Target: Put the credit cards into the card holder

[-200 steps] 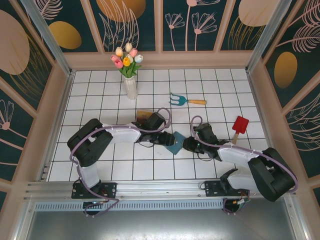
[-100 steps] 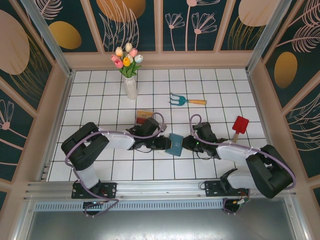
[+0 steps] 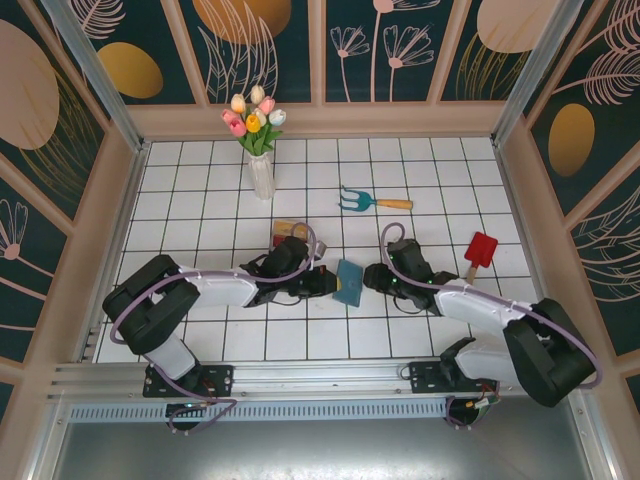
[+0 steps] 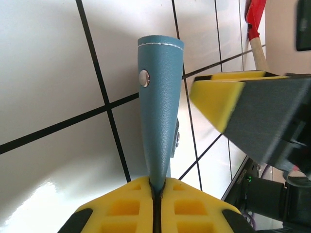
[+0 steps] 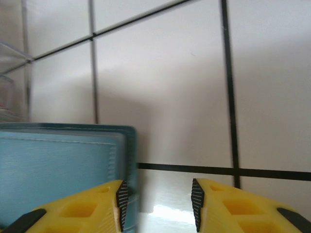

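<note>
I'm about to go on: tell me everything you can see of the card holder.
The card holder is a teal-blue wallet of grained, leather-like material with pale stitching along its far edge and a metal snap stud on its side. It looks folded shut, and the left gripper pinches its near edge. The open right gripper sits at its other side.

White tile floor (image 3: 200, 190) w/ thin black lines, a bit shiny from the light. Walls (image 3: 270, 60) all round are dark blue-green w/ big gold leaves & pale flowers. Light wood frame (image 3: 320, 118) holds them. Metal rail (image 3: 320, 375) at the near edge.
</note>
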Available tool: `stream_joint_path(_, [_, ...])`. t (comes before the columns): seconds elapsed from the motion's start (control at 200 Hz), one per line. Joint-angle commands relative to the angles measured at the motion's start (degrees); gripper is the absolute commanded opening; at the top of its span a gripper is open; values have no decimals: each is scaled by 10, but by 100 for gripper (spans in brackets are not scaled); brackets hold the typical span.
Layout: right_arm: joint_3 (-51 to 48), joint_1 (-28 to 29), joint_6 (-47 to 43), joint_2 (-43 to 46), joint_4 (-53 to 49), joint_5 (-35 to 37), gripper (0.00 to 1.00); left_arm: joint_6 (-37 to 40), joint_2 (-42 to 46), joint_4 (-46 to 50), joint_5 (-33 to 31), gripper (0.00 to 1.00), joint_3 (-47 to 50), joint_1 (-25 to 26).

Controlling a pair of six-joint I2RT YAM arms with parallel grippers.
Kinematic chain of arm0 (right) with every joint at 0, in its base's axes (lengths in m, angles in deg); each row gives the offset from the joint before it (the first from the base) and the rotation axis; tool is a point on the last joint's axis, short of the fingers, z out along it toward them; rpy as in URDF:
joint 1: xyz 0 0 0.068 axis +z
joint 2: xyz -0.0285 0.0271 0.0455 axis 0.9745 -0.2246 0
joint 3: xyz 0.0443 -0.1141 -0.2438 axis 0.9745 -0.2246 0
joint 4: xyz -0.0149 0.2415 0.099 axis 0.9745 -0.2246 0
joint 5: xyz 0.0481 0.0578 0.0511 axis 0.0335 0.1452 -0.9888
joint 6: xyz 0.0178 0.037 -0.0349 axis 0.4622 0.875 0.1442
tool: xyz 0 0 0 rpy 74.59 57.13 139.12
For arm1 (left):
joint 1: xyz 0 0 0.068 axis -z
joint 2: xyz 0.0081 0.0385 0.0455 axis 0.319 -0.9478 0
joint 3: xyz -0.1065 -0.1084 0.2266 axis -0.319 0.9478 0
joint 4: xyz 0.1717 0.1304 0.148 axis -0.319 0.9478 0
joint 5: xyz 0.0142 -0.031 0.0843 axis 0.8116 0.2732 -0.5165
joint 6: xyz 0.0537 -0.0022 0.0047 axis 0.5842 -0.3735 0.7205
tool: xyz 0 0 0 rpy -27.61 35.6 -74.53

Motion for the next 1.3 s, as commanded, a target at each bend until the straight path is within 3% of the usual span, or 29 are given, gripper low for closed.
stream_joint_path(0.0, [34,37,0,20,-34,58,44,-22,12,-33,-12,5,4,2])
stream_joint_path(0.115, [50,74,10,3,-22,79,47,-30,7,-34,-16,4,4,3])
stream_joint_path(0.415, [71,104,13,-61,4,60,52,-38,6,-41,-18,3,8,2])
stream_joint_path(0.871, [68,105,17,-80,46,-4,57,-36,1,-44,-17,3,7,2])
stream_joint_path(1.056, [76,116,12,-129,-15,35,44,-34,8,-38,-25,2,7,3])
stream_joint_path(1.296, [74,129,9,-100,-135,169,22,-20,40,39,-98,0,1,2])
